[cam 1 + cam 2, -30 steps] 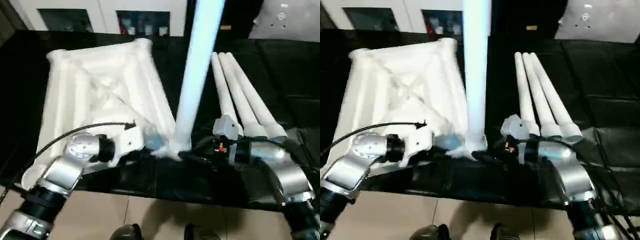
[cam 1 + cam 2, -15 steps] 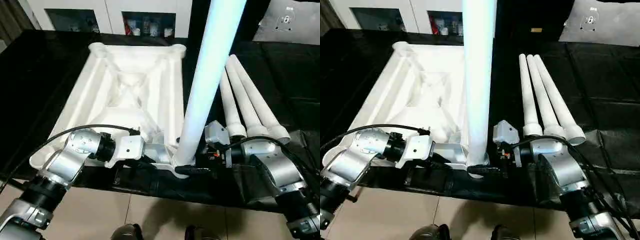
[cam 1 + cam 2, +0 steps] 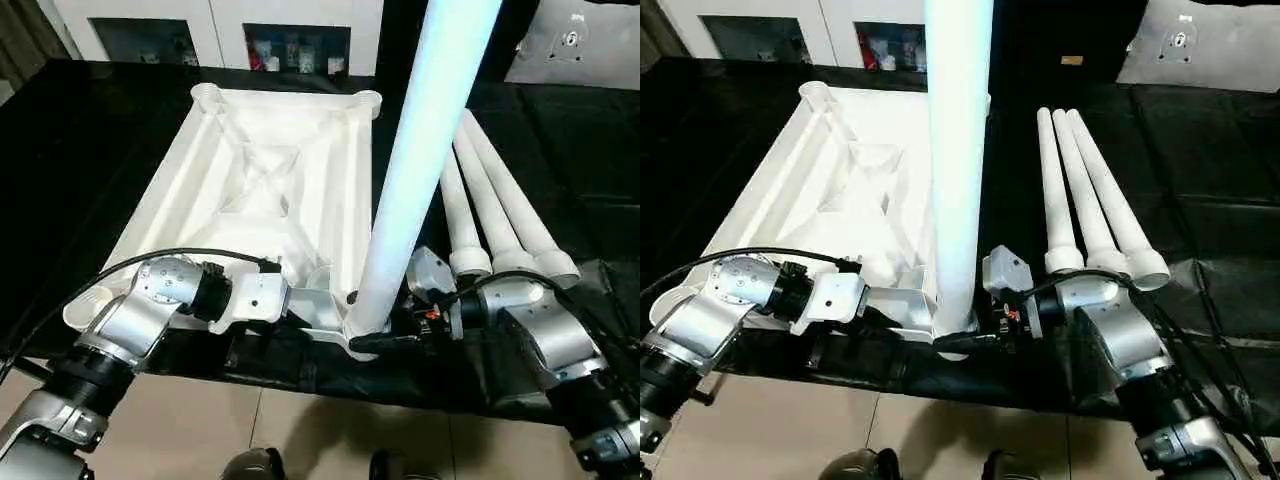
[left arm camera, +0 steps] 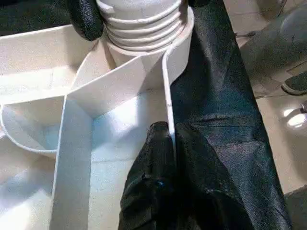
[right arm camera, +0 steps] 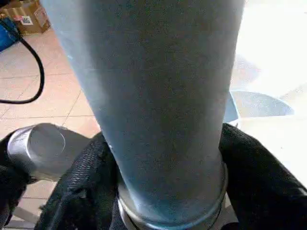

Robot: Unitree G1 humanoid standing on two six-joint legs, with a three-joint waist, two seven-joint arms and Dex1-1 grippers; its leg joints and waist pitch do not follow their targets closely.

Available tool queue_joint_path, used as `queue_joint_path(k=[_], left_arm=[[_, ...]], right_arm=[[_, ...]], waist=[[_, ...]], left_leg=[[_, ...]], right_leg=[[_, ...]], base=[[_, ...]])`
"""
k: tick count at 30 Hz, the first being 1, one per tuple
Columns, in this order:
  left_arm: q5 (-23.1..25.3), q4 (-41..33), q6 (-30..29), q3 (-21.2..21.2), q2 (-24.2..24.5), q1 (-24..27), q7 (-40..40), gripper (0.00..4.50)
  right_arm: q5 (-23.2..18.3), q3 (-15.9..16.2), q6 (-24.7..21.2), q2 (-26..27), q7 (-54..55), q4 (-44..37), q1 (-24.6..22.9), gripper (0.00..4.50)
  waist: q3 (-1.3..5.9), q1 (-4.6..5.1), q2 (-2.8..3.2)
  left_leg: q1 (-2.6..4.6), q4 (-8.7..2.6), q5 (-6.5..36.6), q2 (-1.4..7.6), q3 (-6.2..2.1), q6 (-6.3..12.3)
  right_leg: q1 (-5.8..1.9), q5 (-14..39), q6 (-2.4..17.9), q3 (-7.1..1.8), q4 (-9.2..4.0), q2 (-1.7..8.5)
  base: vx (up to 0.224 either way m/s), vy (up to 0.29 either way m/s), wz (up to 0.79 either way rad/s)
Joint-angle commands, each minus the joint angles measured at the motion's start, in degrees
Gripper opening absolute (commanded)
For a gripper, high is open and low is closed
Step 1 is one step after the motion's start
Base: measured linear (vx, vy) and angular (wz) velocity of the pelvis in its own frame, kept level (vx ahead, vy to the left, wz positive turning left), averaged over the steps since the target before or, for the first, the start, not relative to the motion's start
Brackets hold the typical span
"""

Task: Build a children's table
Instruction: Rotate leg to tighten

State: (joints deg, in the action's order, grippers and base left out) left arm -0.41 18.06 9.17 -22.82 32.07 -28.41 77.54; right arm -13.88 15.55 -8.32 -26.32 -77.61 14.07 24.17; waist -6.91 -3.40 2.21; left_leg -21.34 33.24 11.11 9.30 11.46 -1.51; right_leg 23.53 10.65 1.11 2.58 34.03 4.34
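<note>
The white tabletop (image 3: 260,190) lies underside up on the black table, ribs and cross braces showing. One white leg (image 3: 415,160) stands upright in the near right corner socket, and its threaded end (image 4: 141,19) sits in the socket. My right gripper (image 3: 368,335) is shut on the base of this leg, with black fingers (image 5: 81,187) on both sides of the tube. My left gripper (image 4: 168,143) is shut on the tabletop's thin edge wall just beside that socket. Three more legs (image 3: 490,210) lie side by side to the right of the tabletop.
A white cabinet with glass doors (image 3: 290,30) stands behind the table, and a white pad (image 3: 580,45) lies at the back right. The table's near edge runs just below my grippers, with tiled floor (image 3: 200,420) and the robot's feet (image 3: 260,465) beyond it.
The head camera has swung and steadied, so the whole picture shifted. The leg stays upright in the corner socket, and both grippers keep their holds.
</note>
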Motion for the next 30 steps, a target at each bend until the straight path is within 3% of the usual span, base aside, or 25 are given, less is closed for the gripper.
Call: queue_joint_path(k=[1, 4, 7, 10, 12, 13, 15, 16, 18, 20, 22, 23, 27, 30], left_arm=[[2.45, 1.39, 0.67, -3.69, 0.65, 0.93, 3.17, 0.00], [2.06, 1.29, -0.02, -3.22, 0.65, 1.35, 2.97, 0.00], [0.17, -0.67, -5.13, -0.88, -0.16, 2.81, -0.15, 0.00], [-0.15, -1.15, -6.88, -0.06, -0.66, 3.11, -1.85, 0.00], [-0.26, -1.47, -8.32, 0.65, -1.14, 3.32, -3.54, 0.00], [-0.46, -2.59, -11.59, 2.24, -2.36, 3.74, -7.33, 0.00], [-0.19, -5.68, -17.92, 4.79, -4.74, 4.53, -14.32, 0.00], [-0.12, -6.19, -18.94, 5.15, -5.24, 4.62, -15.41, 0.00], [0.52, -10.82, -27.86, 7.91, -10.24, 5.24, -24.74, 0.00], [1.55, -12.96, -32.56, 9.17, -13.31, 5.20, -29.78, 0.00], [2.39, -13.74, -34.40, 9.60, -15.08, 4.92, -32.29, 0.00], [4.09, -15.39, -38.12, 10.67, -19.14, 4.38, -38.05, 0.00], [6.88, -17.70, -42.35, 11.02, -25.22, 3.40, -45.72, 0.00], [7.98, -19.27, -44.43, 9.77, -27.59, 3.17, -48.33, 0.00]], right_arm=[[-0.46, 0.45, -0.10, -0.08, -0.95, -0.39, -0.03, 2.74], [-1.12, 0.44, -1.28, 0.16, -0.71, -1.34, -0.85, 2.71], [-3.61, -0.71, -5.58, 2.31, 2.94, -4.92, -3.39, 2.69], [-4.02, -1.13, -6.42, 3.39, 4.90, -5.69, -4.24, 2.68], [-4.28, -1.44, -7.37, 4.30, 6.67, -6.27, -4.92, 2.68], [-3.47, -1.63, -8.05, 6.43, 10.88, -6.97, -6.14, 2.68], [-0.89, -2.06, -8.63, 10.83, 19.64, -7.34, -7.62, 2.67], [-0.56, -2.18, -8.82, 11.57, 20.97, -7.25, -7.66, 2.67], [2.25, -3.57, -11.22, 18.70, 33.21, -6.09, -7.38, 2.67], [3.37, -4.06, -13.26, 22.11, 39.07, -5.87, -6.91, 2.67], [3.76, -4.44, -14.03, 24.14, 42.18, -5.61, -6.58, 2.67], [5.50, -4.94, -15.19, 28.16, 48.83, -4.77, -5.74, 2.67], [7.57, -7.09, -16.21, 34.12, 58.68, -2.87, -4.61, 2.67], [8.91, -7.80, -13.56, 35.83, 62.19, -1.91, -4.39, 2.67]], waist=[[3.34, 0.17, -0.37], [3.33, 0.16, -0.37], [3.33, 0.07, -0.24], [3.04, 0.11, -0.18], [2.64, 0.33, -0.23], [2.48, 0.44, -0.10], [2.15, 0.77, -0.42], [2.00, 0.97, -0.44], [1.64, 2.29, -0.58], [1.80, 2.81, -0.83], [1.99, 3.08, -0.75], [1.93, 3.04, -0.83], [2.46, 3.00, -1.07], [3.26, 2.75, -0.87]], left_leg=[[0.91, -4.01, 8.34, 4.35, -1.58, 5.08], [0.87, -4.02, 8.10, 4.35, -1.57, 5.20], [0.84, -4.10, 7.99, 4.46, -1.59, 5.22], [0.89, -4.37, 9.60, 4.48, -1.62, 4.48], [0.94, -4.70, 12.64, 4.40, -1.72, 3.07], [0.95, -4.82, 13.52, 4.39, -1.79, 2.57], [1.10, -5.27, 16.45, 4.47, -2.06, 0.41], [1.07, -5.35, 17.11, 4.22, -2.17, 0.22], [0.54, -5.72, 18.77, 4.03, -2.85, -1.49], [0.95, -5.47, 19.03, 3.77, -2.97, -1.26], [0.85, -5.40, 16.72, 3.93, -2.62, -0.32], [0.98, -5.29, 16.20, 3.79, -2.29, 0.24], [0.39, -5.16, 11.38, 3.72, -2.14, 1.01], [0.20, -4.40, 3.03, 3.38, -1.80, 4.39]], right_leg=[[-2.62, 7.57, 16.71, -2.88, -3.19, 4.35], [-2.65, 6.95, 16.88, -2.87, -3.13, 4.34], [-2.67, 6.45, 16.98, -2.90, -3.13, 4.39], [-2.50, 9.16, 16.52, -2.94, -3.52, 4.38], [-2.32, 15.05, 15.28, -3.06, -4.12, 4.52], [-2.24, 16.67, 14.84, -3.08, -4.20, 4.51], [-1.98, 22.56, 12.85, -3.34, -4.70, 4.73], [-1.83, 24.90, 12.04, -3.30, -5.04, 4.68], [-1.86, 30.87, 9.74, -3.04, -5.26, 4.77], [-1.48, 34.38, 7.54, -3.18, -5.89, 4.88], [-1.23, 29.58, 8.00, -3.42, -5.88, 4.47], [-1.00, 27.43, 8.43, -3.41, -5.84, 4.19], [-1.75, 18.45, 10.46, -3.29, -5.01, 4.05], [-2.63, 3.28, 13.28, -3.06, -3.66, 3.89]], base=[[0.000, 0.000, 0.00], [0.000, 0.000, 0.00], [0.000, 0.000, 0.00], [0.000, 0.000, 0.00], [0.000, 0.000, 0.00], [0.000, 0.000, 0.00], [0.000, 0.000, 0.00], [0.000, 0.000, 0.00], [0.000, 0.000, 0.00], [0.000, 0.000, 0.00], [0.000, 0.000, 0.00], [0.000, 0.000, 0.00], [0.000, 0.000, 0.00], [0.058, -0.003, 0.03]])
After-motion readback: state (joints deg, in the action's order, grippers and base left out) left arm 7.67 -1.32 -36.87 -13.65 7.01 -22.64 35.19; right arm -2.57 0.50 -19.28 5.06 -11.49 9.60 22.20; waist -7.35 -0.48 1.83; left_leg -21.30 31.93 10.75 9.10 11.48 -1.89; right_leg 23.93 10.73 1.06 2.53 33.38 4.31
